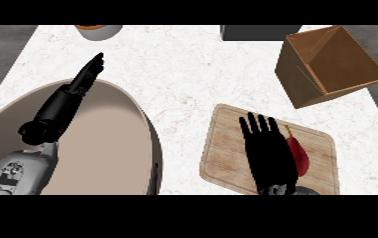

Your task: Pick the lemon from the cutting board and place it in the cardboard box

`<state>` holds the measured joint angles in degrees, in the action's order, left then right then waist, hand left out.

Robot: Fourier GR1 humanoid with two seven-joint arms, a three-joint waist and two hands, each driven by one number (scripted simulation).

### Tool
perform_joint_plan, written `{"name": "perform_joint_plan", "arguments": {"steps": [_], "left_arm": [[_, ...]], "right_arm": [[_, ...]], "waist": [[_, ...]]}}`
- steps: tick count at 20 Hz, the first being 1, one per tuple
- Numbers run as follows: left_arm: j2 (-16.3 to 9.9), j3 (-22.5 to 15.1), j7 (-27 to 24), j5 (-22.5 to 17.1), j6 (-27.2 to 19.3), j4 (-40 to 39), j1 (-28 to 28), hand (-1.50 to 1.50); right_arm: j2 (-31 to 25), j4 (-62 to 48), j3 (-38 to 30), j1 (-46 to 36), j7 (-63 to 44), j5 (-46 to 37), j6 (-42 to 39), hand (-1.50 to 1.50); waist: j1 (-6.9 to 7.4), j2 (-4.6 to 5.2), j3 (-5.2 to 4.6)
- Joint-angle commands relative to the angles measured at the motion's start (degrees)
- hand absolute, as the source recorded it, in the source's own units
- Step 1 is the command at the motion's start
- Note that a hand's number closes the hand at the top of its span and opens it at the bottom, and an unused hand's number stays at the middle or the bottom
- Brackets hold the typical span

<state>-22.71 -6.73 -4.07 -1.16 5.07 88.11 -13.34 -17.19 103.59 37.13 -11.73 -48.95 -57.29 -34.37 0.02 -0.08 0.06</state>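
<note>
Right hand (267,152) flat over cutting board (229,152), fingers straight, apart. Dark red thing (298,154), thin stem, just right of hand. Cardboard box (328,64) beyond, plain. Left hand (87,74) fingers straight.

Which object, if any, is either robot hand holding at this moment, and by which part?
Nothing is held. The right hand hovers open, fingers straight, over the wooden cutting board beside a dark red, elongated item. The left hand is open too.

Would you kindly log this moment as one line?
right hand: open over cutting board | red item: on board | cardboard box: holds nothing visible | left hand: open
</note>
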Motion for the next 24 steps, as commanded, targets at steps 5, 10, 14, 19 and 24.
{"name": "perform_joint_plan", "arguments": {"steps": [5,10,14,19,24], "left_arm": [[2.93,1.69,1.84,2.83,1.64,1.63,0.65,0.0],[4.89,0.34,1.25,5.88,1.84,4.33,3.48,0.0],[5.38,4.36,0.7,4.6,4.04,-2.1,-1.16,0.0],[5.83,5.2,-1.71,6.39,4.75,-3.75,-0.44,0.0],[5.35,7.27,2.48,4.26,7.2,-0.33,-0.66,0.0]], "right_arm": [[4.15,-4.31,-0.91,3.35,3.37,-3.82,2.54,-1.5],[3.87,-10.24,-4.21,0.44,6.81,-6.81,4.39,-1.5],[4.96,-9.71,-5.56,1.0,6.22,-8.43,2.2,-1.5],[4.65,-18.21,-8.51,0.58,12.77,-8.7,8.08,-1.5],[3.62,-17.64,-6.64,1.23,18.26,-10.34,9.28,1.5]], "waist": [[0.01,0.04,-0.05],[0.11,0.05,-0.05],[-0.11,0.08,-0.06],[0.0,0.17,-0.06],[0.11,0.11,-0.05]]}}
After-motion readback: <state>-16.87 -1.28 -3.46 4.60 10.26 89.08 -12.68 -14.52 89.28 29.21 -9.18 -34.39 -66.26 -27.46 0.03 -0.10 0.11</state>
